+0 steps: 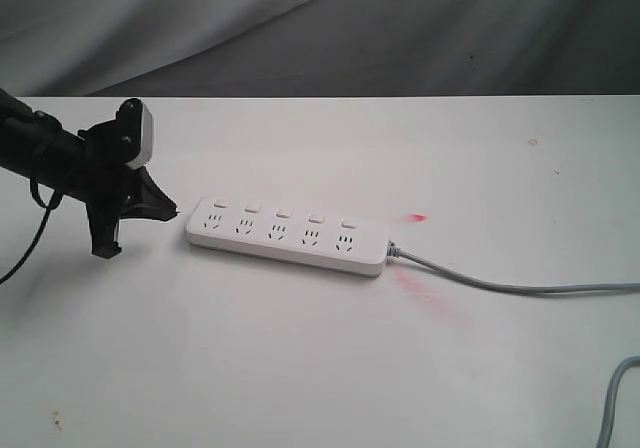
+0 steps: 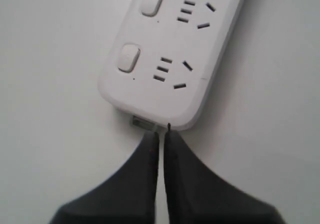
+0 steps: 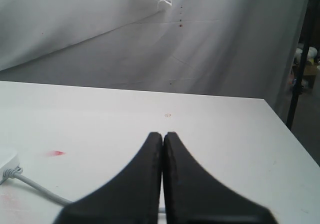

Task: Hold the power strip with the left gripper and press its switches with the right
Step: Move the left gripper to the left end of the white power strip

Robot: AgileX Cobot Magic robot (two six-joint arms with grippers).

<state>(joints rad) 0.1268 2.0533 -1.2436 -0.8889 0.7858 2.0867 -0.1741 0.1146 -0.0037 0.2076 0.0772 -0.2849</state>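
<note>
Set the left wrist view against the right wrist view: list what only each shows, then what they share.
Left wrist only: two switches and two sockets at the power strip free end, with the left gripper right at that end, jaws a slit apart. Right wrist only: the grey cord, a red mark on the white table, the grey backdrop, and the right gripper, jaws shut. Shared: the white table and the power strip, just a sliver in the right wrist view.
</note>
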